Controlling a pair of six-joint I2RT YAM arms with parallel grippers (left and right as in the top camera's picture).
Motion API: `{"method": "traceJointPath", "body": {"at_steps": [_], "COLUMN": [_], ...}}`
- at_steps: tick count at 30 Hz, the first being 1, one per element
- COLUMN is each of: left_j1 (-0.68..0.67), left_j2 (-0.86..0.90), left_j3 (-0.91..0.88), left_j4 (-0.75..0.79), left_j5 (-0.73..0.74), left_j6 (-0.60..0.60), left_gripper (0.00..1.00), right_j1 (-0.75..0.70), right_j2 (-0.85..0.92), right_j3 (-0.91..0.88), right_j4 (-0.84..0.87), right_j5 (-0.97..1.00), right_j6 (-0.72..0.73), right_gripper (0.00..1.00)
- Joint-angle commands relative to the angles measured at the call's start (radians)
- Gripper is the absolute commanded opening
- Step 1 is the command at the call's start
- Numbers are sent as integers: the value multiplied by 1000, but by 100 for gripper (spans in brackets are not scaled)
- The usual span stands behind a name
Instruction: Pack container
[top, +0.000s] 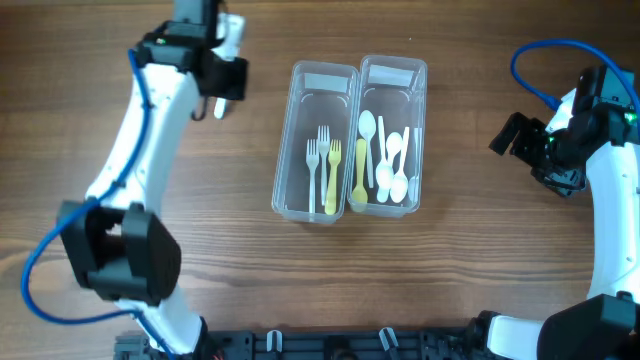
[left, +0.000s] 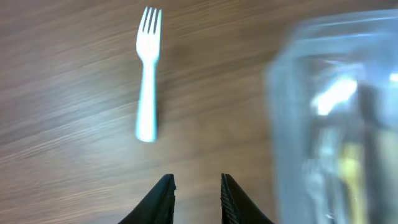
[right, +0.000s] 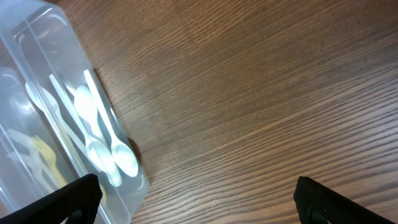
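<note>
Two clear plastic containers stand side by side at the table's middle. The left container (top: 318, 78) holds two white forks (top: 318, 160) and a yellow fork (top: 333, 175). The right container (top: 392, 72) holds white spoons (top: 392, 165) and a yellow piece (top: 360, 170). A loose white fork (left: 148, 78) lies on the wood just ahead of my left gripper (left: 196, 178), which is slightly open and empty; the arm partly hides this fork in the overhead view. My left gripper (top: 219, 100) is left of the containers. My right gripper (top: 505, 135) (right: 196, 183) is wide open and empty, right of the containers.
The left wrist view shows a blurred container (left: 336, 112) at the right. The right wrist view shows the spoon container (right: 25, 62) at the left with white spoons (right: 102, 143) inside, part of the fork container at the far left, and bare wood elsewhere.
</note>
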Motion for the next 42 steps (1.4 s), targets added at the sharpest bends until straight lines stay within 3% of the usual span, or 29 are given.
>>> {"method": "traceJointPath", "body": {"at_steps": [1, 3, 7, 13, 18, 23, 26, 34, 42], "left_j1": [-104, -159, -204, -106, 19, 106, 124, 125, 125], "left_j2": [-50, -61, -60, -49, 11, 148, 230, 383, 423], "left_j3": [-2, -2, -3, -3, -3, -3, -3, -3, -3], "left_j4": [-23, -41, -56, 94, 262, 405, 473, 545, 552], "left_j5": [21, 10, -114, -158, -91, 44, 53, 57, 77], "left_j6": [-63, -74, -125, -119, -108, 44, 69, 107, 124], "left_gripper": [26, 26, 42, 56, 57, 57, 58, 60, 57], "right_j1": [1, 1, 1, 1, 1, 1, 1, 1, 1], "right_j2": [10, 10, 10, 10, 10, 10, 10, 10, 10], "right_j3": [0, 0, 0, 0, 0, 0, 0, 0, 0], "right_j4": [-2, -2, -4, -4, -2, -2, -1, 2, 2], "right_j5": [18, 17, 17, 18, 18, 18, 18, 18, 18], "right_j6": [-7, -6, -7, -7, -6, -6, -6, -2, -2], "right_gripper": [100, 100, 100, 100, 100, 100, 100, 100, 100]}}
